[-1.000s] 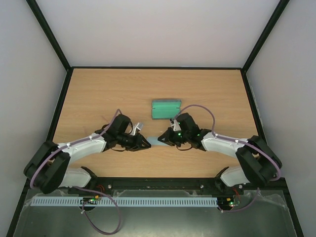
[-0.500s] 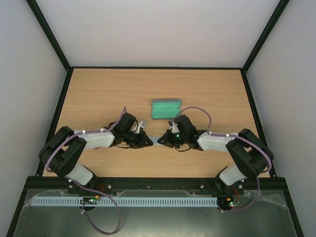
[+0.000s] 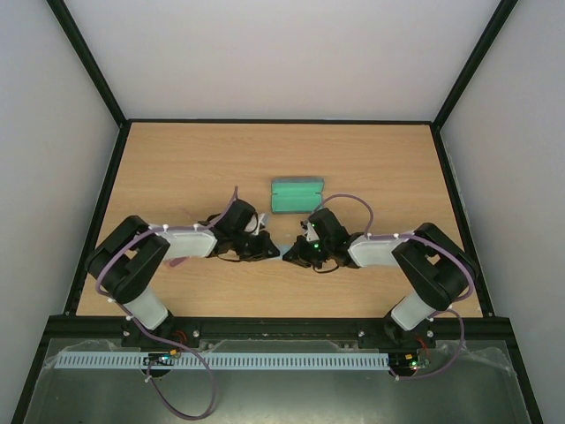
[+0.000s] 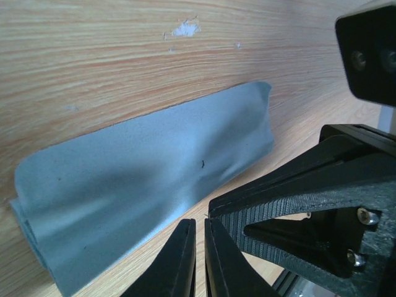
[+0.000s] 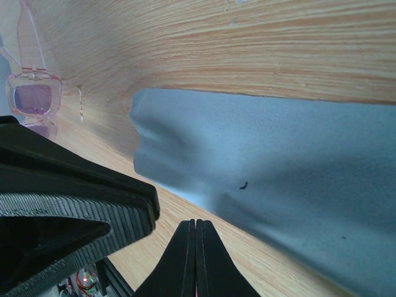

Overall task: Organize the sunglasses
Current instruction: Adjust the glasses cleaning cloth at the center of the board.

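The sunglasses (image 5: 34,99), thin-framed with pinkish lenses, lie on the wood at the upper left of the right wrist view, beyond the cloth's end. A folded light blue cloth (image 4: 148,179) lies on the table between both grippers. My left gripper (image 4: 198,247) rests at the cloth's near edge, its jaws together with only a sliver of gap and nothing in them. My right gripper (image 5: 196,232) faces it from the other side, shut and empty, just short of the cloth (image 5: 278,179). In the top view the two grippers (image 3: 265,250) (image 3: 291,256) nearly meet and hide the cloth.
A greenish oblong case (image 3: 297,195) lies open on the table just behind the grippers. Black frame rails (image 3: 282,121) border the wooden tabletop, with white walls behind and at the sides. A small chipped spot (image 4: 185,28) marks the wood beyond the cloth.
Both grippers have closed and drawn closer together over the cloth, which showed between them earlier. Both arms' elbows have swung inward and upward in the top view.
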Available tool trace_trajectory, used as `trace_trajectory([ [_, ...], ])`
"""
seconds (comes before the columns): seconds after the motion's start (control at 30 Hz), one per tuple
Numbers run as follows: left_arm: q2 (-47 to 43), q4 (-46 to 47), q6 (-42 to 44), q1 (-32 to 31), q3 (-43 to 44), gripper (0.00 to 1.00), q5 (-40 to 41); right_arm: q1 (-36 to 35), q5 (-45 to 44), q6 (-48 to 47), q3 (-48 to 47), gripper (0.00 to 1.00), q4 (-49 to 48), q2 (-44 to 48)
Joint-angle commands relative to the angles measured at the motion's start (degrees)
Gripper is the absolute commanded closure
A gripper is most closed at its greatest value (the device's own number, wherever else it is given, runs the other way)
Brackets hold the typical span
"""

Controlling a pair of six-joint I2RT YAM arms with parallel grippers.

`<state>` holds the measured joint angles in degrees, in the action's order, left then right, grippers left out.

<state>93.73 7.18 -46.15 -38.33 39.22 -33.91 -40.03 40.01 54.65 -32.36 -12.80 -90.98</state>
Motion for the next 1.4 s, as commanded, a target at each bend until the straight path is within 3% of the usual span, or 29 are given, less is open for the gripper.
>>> trace_trajectory([
  [0.0, 1.23, 0.52, 0.82, -1.32, 1.09, 0.92, 1.9, 0.13, -1.14, -1.09, -1.3, 0.99, -1.77, -0.76],
  [0.9, 3.85, 0.51, 2.37, -1.75, -1.3, 0.95, 6.17, 0.13, -3.74, -1.91, 0.53, 0.99, -2.18, -2.51],
  [1.37, 1.09, -2.29, 3.16, -1.75, -1.46, 0.95, 7.64, 1.05, -7.32, -4.12, 1.47, 0.99, 3.68, 0.4],
])
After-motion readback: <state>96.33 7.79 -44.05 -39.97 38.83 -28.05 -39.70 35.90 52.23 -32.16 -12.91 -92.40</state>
